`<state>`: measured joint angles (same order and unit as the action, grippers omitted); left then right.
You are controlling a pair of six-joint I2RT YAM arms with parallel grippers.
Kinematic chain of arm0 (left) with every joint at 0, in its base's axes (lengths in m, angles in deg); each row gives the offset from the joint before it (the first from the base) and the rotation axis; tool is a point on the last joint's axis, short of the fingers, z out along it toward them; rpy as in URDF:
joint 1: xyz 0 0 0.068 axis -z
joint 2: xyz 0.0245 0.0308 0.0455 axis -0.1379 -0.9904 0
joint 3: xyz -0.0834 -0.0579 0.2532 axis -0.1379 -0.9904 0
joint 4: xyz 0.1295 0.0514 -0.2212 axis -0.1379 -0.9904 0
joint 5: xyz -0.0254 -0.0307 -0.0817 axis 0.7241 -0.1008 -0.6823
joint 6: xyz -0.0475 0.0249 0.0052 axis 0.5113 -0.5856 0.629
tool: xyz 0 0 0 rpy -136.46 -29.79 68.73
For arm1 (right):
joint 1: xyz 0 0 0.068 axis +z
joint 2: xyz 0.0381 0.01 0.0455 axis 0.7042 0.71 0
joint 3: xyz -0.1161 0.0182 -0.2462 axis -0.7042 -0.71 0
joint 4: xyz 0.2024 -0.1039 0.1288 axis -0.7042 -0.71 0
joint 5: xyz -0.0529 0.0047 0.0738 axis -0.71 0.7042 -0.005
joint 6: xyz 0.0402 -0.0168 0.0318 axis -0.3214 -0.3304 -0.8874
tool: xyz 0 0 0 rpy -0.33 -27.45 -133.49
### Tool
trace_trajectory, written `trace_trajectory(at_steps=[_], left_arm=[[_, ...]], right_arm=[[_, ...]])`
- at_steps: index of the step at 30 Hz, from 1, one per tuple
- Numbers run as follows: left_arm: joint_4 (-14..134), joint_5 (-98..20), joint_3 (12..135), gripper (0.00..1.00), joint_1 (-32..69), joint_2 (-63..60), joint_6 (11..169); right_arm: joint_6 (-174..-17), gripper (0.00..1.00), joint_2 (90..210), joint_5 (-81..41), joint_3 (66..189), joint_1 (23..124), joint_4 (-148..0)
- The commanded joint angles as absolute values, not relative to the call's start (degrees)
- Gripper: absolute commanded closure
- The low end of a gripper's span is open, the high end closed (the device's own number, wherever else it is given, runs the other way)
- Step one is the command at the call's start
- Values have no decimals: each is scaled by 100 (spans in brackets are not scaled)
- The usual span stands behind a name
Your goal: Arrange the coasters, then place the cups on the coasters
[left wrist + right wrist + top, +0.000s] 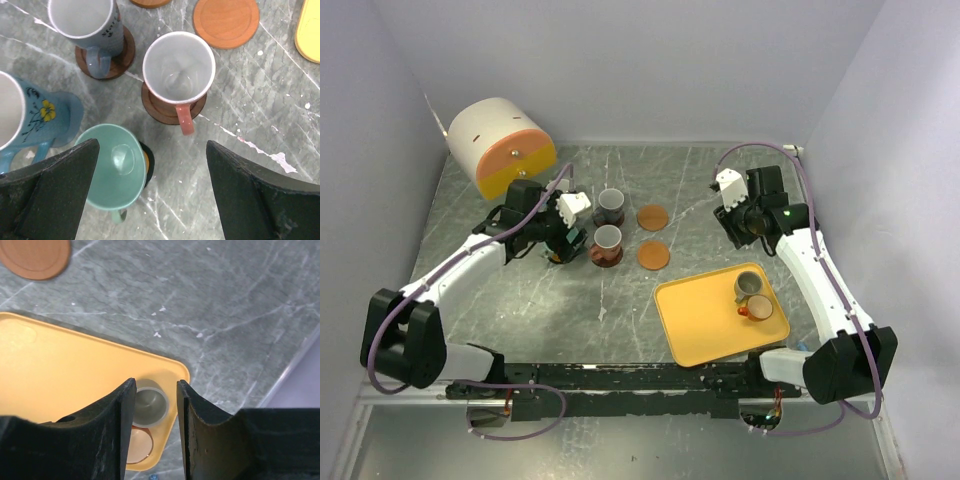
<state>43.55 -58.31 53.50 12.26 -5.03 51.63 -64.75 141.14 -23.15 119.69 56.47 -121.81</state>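
Left wrist view: teal cup upright on a dark-rimmed coaster, between the widely spread fingers of the left tool. Beyond it, reddish-handled cup and grey-blue cup, each on a brown coaster; bare orange coaster on the worktop. Right tool narrowly parted, gripping nothing, above the yellow tray with olive-grey cup and orange cup.

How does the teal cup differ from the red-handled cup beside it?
The teal cup is teal inside; the red-handled cup is white inside. The teal cup stands just inside the open left gripper; the red-handled cup stands beyond it. Both are upright on coasters.
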Motion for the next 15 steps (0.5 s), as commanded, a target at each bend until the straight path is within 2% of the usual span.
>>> trace_trajectory(at_steps=[1, 7, 15], left_arm=[[4113, -5779, 5556, 0, 1071, 21, 4890], [3876, -5556, 5735, 1, 986, 355, 4740], [4083, -5205, 5743, 1, 768, 506, 4950]], right_arm=[[-6305, 61, 14023, -2749, 11805, 5502, -12318], [-5690, 60, 13976, -2957, 11614, 5180, -12609], [-5037, 45, 14250, -2927, 11199, 4758, -12783]])
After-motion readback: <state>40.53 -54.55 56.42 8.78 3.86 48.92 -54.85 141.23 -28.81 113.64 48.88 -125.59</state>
